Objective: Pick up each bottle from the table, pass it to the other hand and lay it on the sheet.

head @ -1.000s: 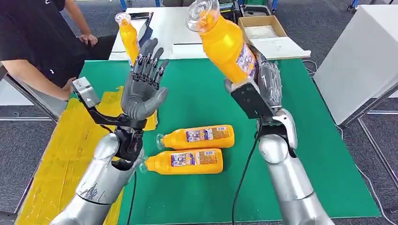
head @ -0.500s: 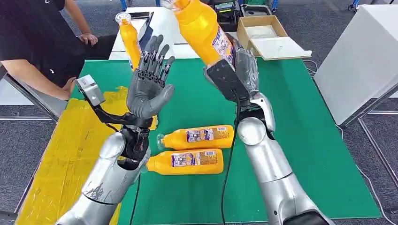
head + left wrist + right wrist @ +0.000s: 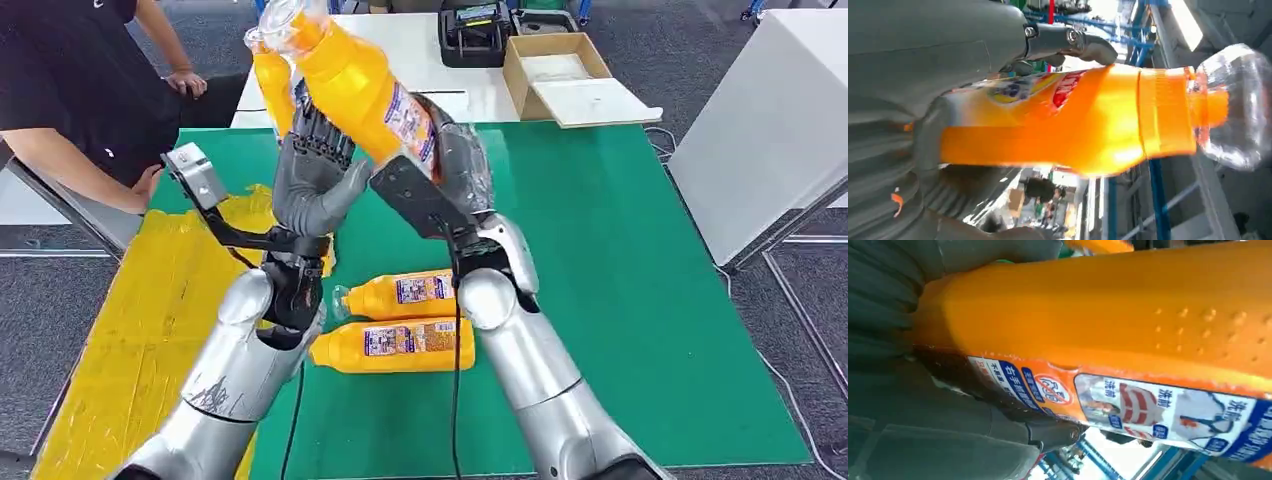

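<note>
Head view: right hand (image 3: 455,165) clamps the orange bottle (image 3: 355,85), tilted cap-up against the left hand's (image 3: 312,185) spread fingers (image 3: 320,135).

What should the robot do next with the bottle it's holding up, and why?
Probably close the left hand around the raised bottle. The right hand grips its lower end, and the bottle already lies against the left hand's open fingers, so the pass seems ready.

Both arms are raised and brought together above the table. The right hand (image 3: 455,165) is wrapped around an orange bottle (image 3: 350,75); the left hand (image 3: 312,175) is held upright beside it, fingers extended.
</note>
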